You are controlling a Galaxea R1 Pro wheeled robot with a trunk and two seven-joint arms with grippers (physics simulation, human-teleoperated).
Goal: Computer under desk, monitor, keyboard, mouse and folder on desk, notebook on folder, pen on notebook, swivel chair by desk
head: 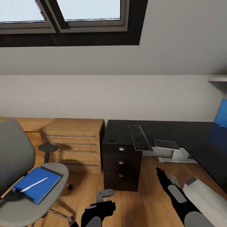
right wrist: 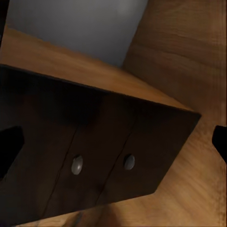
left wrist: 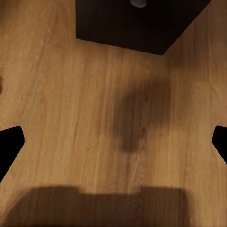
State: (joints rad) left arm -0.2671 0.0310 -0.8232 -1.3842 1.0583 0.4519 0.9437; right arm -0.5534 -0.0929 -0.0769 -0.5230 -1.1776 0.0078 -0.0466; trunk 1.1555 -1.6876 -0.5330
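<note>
One large L-shaped black-topped bench stands against the white wall, with one black three-drawer unit under its left end; three round silver knobs show on the drawer fronts in the head view, two in the right wrist view. One long slim dark-grey keyboard with black keys lies on the bench top, running from near the back toward the front edge, its near end at that edge. One small black oval mouse sits near the left edge of the bench, apart from the keyboard. One grey-white bulky box stands on the floor in front of the bench.

One grey upholstered swivel chair with a tall back stands at the left, well apart from the bench. On its seat lies one blue flat folder-like item, and one thin white-silver pen rests on top of it. One light-wood chest with long bar handles stands just beside the drawer unit.

Both arms hang low over the wooden floor. The left gripper has its fingers spread wide, holding nothing, as the left wrist view confirms. The right gripper likewise stands apart and empty, facing the drawer unit.
</note>
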